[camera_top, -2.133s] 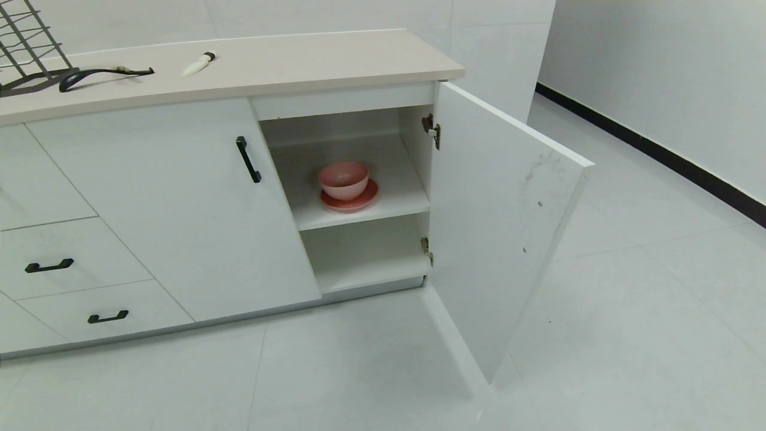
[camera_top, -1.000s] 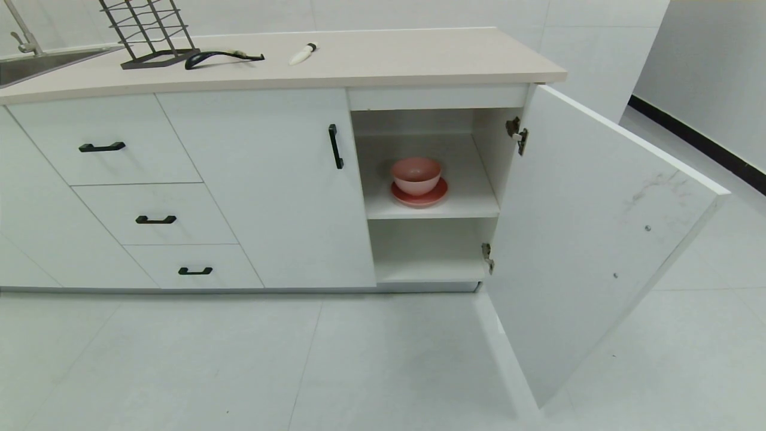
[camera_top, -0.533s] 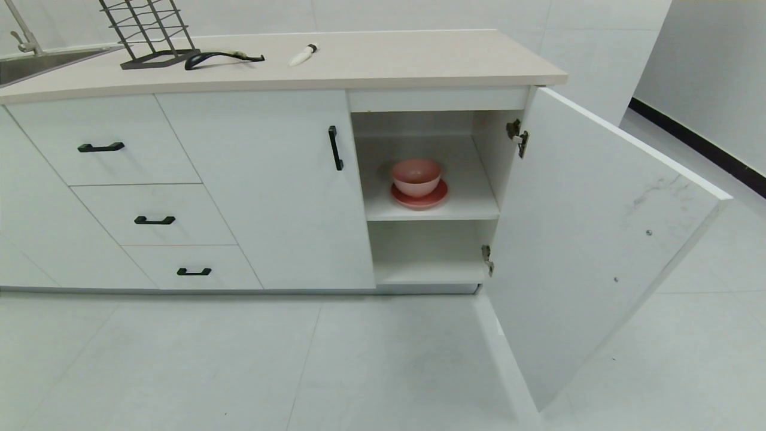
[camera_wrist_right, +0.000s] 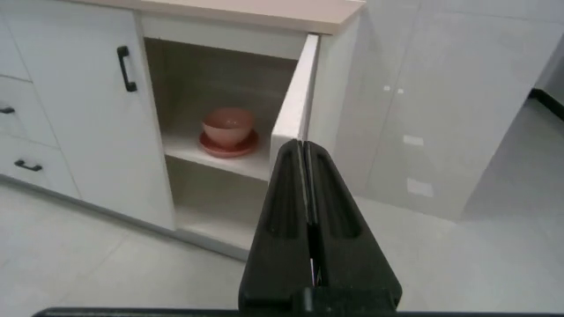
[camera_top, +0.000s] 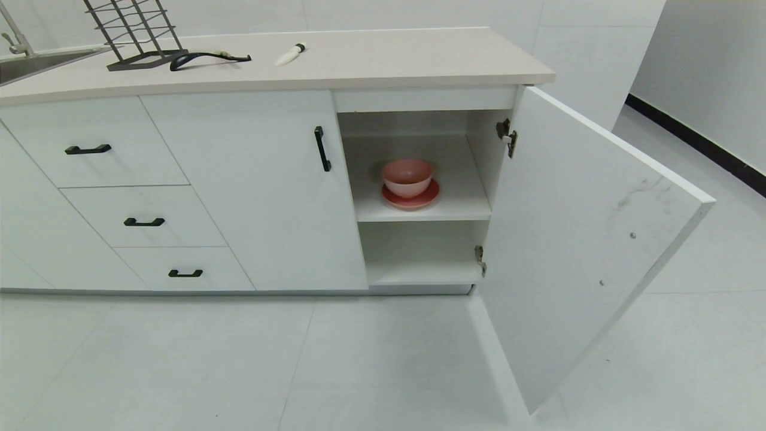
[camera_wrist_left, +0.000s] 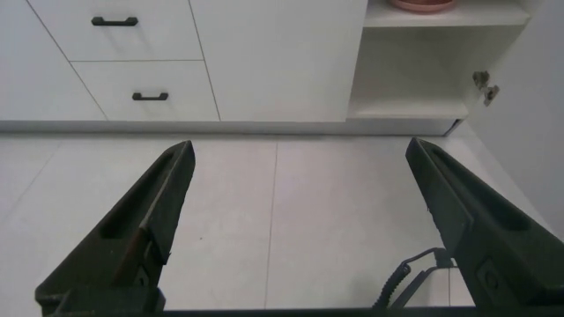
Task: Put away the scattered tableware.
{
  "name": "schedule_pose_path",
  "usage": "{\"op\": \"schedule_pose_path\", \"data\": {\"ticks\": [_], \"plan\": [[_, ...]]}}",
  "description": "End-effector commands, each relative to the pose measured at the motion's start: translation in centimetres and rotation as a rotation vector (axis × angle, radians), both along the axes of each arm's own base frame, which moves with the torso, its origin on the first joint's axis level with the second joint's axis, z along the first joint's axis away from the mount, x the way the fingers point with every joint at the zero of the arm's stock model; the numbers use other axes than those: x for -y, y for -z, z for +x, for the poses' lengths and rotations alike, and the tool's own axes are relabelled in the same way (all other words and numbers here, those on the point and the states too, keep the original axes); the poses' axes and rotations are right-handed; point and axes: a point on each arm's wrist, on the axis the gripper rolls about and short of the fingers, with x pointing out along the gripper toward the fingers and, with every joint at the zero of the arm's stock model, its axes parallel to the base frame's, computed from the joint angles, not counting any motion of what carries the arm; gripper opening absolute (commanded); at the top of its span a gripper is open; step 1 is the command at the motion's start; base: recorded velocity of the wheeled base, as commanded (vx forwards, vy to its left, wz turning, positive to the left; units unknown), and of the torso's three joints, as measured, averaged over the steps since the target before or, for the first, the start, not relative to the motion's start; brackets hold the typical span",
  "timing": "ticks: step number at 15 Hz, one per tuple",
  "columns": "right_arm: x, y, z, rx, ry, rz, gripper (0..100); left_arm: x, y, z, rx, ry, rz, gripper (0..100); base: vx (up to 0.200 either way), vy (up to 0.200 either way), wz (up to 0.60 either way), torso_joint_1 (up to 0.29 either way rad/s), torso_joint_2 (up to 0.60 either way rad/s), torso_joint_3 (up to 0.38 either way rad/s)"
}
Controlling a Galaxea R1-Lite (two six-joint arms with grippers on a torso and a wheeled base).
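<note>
Pink bowl (camera_top: 407, 175) sits upright on a red plate (camera_top: 413, 203), both on the upper shelf (camera_top: 464, 206) of the cabinet (camera_top: 251, 197), left-of-centre in the open compartment. Cabinet door (camera_top: 574, 239) on the robot's right is swung wide open; lower shelf (camera_top: 419, 269) sits below the plate's shelf. Closed door with black handle (camera_top: 322, 148) just left of the opening, three drawers (camera_top: 143, 203) further left.

On the cabinet's countertop (camera_top: 407, 54): white knife (camera_top: 290, 55) with dark end, lying flat; black ladle (camera_top: 203, 58) just left of it, its end touching the base of a wire rack (camera_top: 134, 30); sink (camera_top: 36, 63) at the far left end.

Left gripper (camera_wrist_left: 300, 150) has its fingers spread wide, nothing between them, above the floor in front of the cabinet. Right gripper (camera_wrist_right: 304, 150) has its fingers pressed together, holding nothing, in front of the open door's edge; bowl (camera_wrist_right: 227, 126) and plate (camera_wrist_right: 229, 147) show beyond it inside the cabinet.
</note>
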Motion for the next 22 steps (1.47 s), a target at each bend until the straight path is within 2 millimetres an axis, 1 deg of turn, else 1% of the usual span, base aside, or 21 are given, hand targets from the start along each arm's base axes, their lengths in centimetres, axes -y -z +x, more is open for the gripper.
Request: {"op": "schedule_pose_path", "data": {"ticks": [1, 2, 4, 7, 10, 11, 12, 13, 14, 19, 22], "plan": [[0.2, 3.0, 4.4, -0.121, 0.028, -0.018, 0, 0.0, 0.0, 0.0, 0.001, -0.001, 0.0, 100, 0.0, 0.0, 0.0, 0.0, 0.0, 0.0], [1.0, 2.8, 4.9, -0.108, 0.08, -0.016, 0, 0.0, 0.0, 0.0, 0.001, -0.001, -0.002, 100, 0.0, 0.0, 0.0, 0.0, 0.0, 0.0], [1.7, 2.7, 5.7, -0.081, 0.12, -0.014, 0, 0.0, 0.0, 0.0, 0.001, -0.001, 0.0, 100, 0.0, 0.0, 0.0, 0.0, 0.0, 0.0], [1.7, 3.2, 6.5, -0.096, 0.082, -0.034, 0, 0.0, 0.0, 0.0, 0.003, 0.0, -0.022, 100, 0.0, 0.0, 0.0, 0.0, 0.0, 0.0], [1.7, 3.9, 8.3, -0.12, 0.05, -0.045, 0, 0.0, -0.1, 0.0, 0.005, 0.002, -0.032, 100, 0.0, 0.0, 0.0, 0.0, 0.0, 0.0], [1.7, 4.2, 9.5, -0.137, 0.032, -0.051, 0, 0.0, -0.1, 0.0, 0.005, -0.001, -0.034, 100, 0.0, 0.0, 0.0, 0.0, 0.0, 0.0], [1.7, 4.1, 10.4, -0.133, 0.031, -0.059, 0, 0.0, 0.0, 0.0, 0.003, 0.0, -0.032, 100, 0.0, 0.0, 0.0, 0.0, 0.0, 0.0], [1.7, 4.0, 10.5, -0.128, 0.032, -0.06, 0, 0.0, -0.1, 0.0, 0.005, 0.002, -0.034, 100, 0.0, 0.0, 0.0, 0.0, 0.0, 0.0], [1.7, 3.9, 11.1, -0.124, 0.029, -0.062, 0, 0.0, -0.1, 0.0, 0.005, -0.001, -0.034, 100, 0.0, 0.0, 0.0, 0.0, 0.0, 0.0], [1.6, 4.2, 11.2, -0.126, -0.002, -0.088, 0, 0.0, -0.1, 0.0, 0.005, 0.0, -0.032, 100, 0.0, 0.0, 0.0, 0.0, 0.0, 0.0], [-0.5, 4.9, 11.8, -0.156, -0.102, -0.093, 0, 0.0, -0.1, 0.0, 0.005, 0.002, -0.032, 100, 0.0, 0.0, 0.0, 0.0, 0.0, 0.0]]}}
